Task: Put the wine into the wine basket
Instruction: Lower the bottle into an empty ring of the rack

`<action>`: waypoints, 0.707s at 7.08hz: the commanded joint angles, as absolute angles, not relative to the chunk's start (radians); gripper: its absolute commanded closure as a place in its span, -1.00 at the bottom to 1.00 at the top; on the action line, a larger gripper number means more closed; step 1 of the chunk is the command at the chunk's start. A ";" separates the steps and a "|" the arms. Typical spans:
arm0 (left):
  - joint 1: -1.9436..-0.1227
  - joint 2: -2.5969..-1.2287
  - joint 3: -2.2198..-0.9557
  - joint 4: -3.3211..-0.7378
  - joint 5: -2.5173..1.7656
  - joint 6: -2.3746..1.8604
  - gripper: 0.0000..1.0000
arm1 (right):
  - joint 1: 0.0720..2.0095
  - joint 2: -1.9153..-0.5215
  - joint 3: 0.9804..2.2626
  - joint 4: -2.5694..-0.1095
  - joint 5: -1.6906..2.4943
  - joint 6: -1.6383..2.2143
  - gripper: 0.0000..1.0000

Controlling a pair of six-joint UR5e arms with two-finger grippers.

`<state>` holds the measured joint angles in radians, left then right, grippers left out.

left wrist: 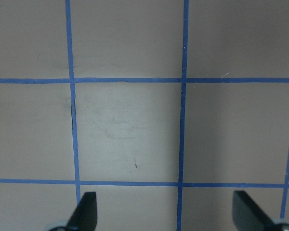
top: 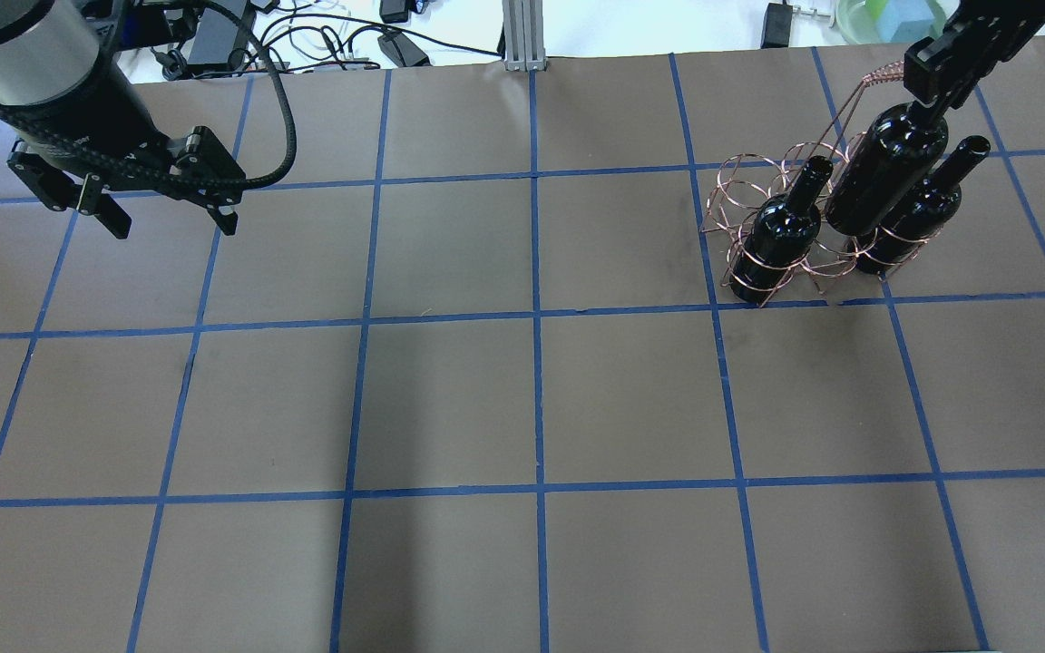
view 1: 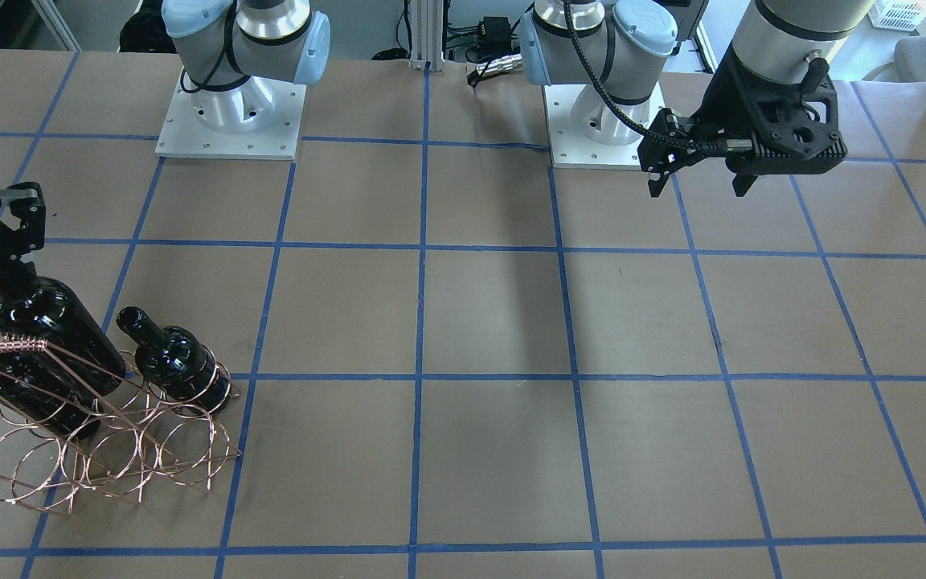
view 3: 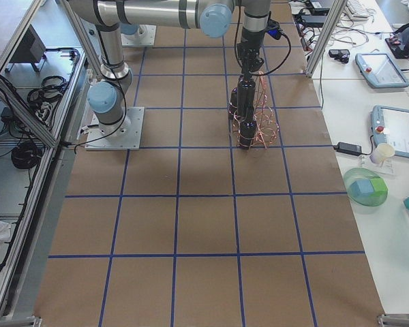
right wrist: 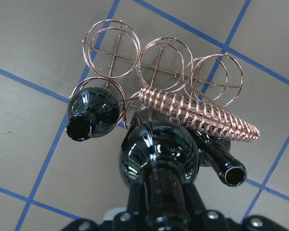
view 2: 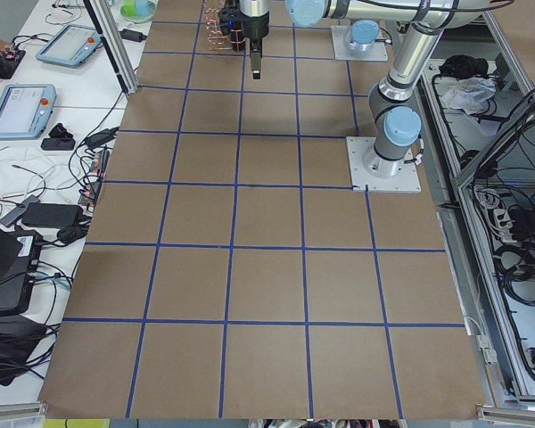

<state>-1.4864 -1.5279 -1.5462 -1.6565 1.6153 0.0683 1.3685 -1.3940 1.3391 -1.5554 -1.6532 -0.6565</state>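
My right gripper (top: 935, 82) is shut on the neck of a near-black wine bottle (top: 885, 172) and holds it upright over the copper wire basket (top: 745, 186). The bottle's lower end is at the middle ring, between two other bottles (top: 776, 240) (top: 917, 213) that stand in the outer rings. I cannot tell how deep it sits. The right wrist view looks down the held bottle (right wrist: 159, 154), with the coil-wrapped handle (right wrist: 197, 113) just behind it. In the front view the held bottle (view 1: 61, 322) sits higher than its neighbours. My left gripper (top: 164, 218) is open and empty, far away.
The basket's far row of rings (right wrist: 111, 45) holds nothing. The brown table with its blue tape grid (top: 536, 399) lies bare between the arms. The left wrist view shows only the grid and both open fingertips (left wrist: 86, 211). The arm bases (view 1: 230, 121) stand at the robot side.
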 commanded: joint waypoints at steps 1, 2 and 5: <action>-1.486 -1.528 -1.546 -1.657 1.615 0.071 -1.00 | 1.368 -1.373 1.341 -1.562 -1.652 -0.657 1.00; -1.486 -1.528 -1.546 -1.657 1.615 0.071 -1.00 | 1.368 -1.368 1.341 -1.563 -1.652 -0.657 1.00; -1.486 -1.528 -1.546 -1.657 1.617 0.071 -1.00 | 1.370 -1.362 1.345 -1.562 -1.652 -0.658 1.00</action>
